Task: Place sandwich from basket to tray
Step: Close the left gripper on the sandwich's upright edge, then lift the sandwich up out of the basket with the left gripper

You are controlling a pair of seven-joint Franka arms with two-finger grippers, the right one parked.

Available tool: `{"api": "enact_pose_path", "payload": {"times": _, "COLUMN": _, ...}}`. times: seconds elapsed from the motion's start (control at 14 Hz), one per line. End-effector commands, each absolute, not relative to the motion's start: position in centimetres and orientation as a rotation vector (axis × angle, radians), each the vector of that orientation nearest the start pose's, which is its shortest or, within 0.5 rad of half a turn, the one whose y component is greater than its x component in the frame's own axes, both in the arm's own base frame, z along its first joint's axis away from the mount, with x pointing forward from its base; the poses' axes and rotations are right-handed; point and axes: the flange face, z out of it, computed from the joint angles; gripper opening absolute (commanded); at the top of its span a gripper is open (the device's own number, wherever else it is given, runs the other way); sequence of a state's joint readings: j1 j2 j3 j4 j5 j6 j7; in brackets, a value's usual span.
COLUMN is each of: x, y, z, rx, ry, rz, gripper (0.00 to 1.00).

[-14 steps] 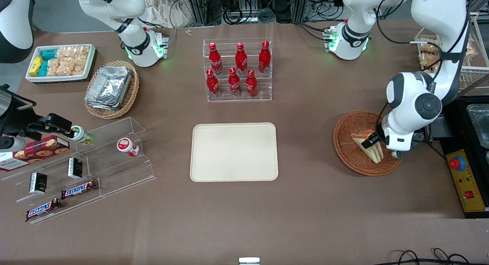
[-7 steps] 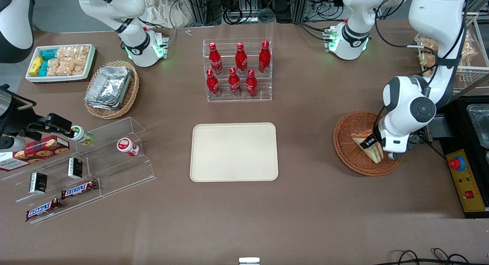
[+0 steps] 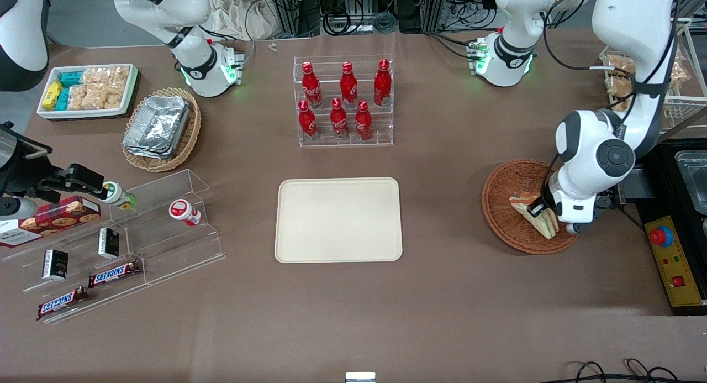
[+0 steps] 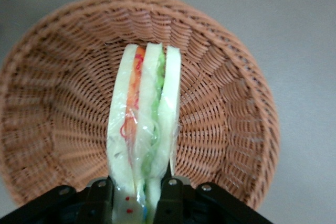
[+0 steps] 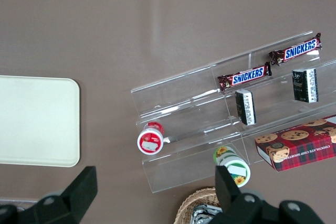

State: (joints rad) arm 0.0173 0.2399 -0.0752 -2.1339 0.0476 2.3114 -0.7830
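Wicker still lies under the sandwich (image 3: 534,213), so the task is only at its first stage: the grasp looks made, but the carry and the set-down are both left to do. The basket (image 3: 505,217) sits on the worktop (image 3: 453,294) toward the working arm's end, and the tray (image 3: 338,219) lies well apart from it near the middle, with nothing on it.

The end effector (image 4: 135,195) is down at the basket, and the wrist view shows its two dark fingers (image 4: 101,198) pressed against the two outer bread faces of the wedge, pinching it at its wide end. From there the sandwich reaches straight out from the fingers over the woven floor of the basket, standing on edge with its orange and green filling layers showing between the slices. In the front view the wedge is tilted, one end under the arm's wrist and the other end pointing toward the basket's centre. Whether it is lifted clear of the weave or touches it cannot be told.
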Motion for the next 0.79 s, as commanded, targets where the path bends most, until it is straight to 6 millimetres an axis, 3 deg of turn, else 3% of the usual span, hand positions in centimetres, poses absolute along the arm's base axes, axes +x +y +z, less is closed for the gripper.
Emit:
{"api": "enact_pose_path", "payload": {"times": 0.0, "x": 57.7, "y": -3.4, "z": 36.7, "rx": -2.884, "ry": -1.017, "rz": 0.123, "gripper": 0.00}}
{"api": "enact_pose_path", "payload": {"times": 0.29, "x": 59.3, "y": -5.2, "z": 48.2, "rx": -2.911, "ry": -0.825, "rz": 0.241, "gripper": 0.00}}
{"api": "enact_pose_path", "payload": {"times": 0.43, "x": 59.3, "y": -7.1, "z": 53.6, "rx": -2.977, "ry": -0.663, "rz": 0.235, "gripper": 0.00}}
{"api": "enact_pose_path", "payload": {"times": 0.57, "x": 58.8, "y": -10.4, "z": 57.0, "rx": -3.028, "ry": -0.528, "rz": 0.226, "gripper": 0.00}}
{"api": "enact_pose_path", "payload": {"times": 0.71, "x": 57.8, "y": -15.5, "z": 57.8, "rx": -3.076, "ry": -0.386, "rz": 0.214, "gripper": 0.00}}
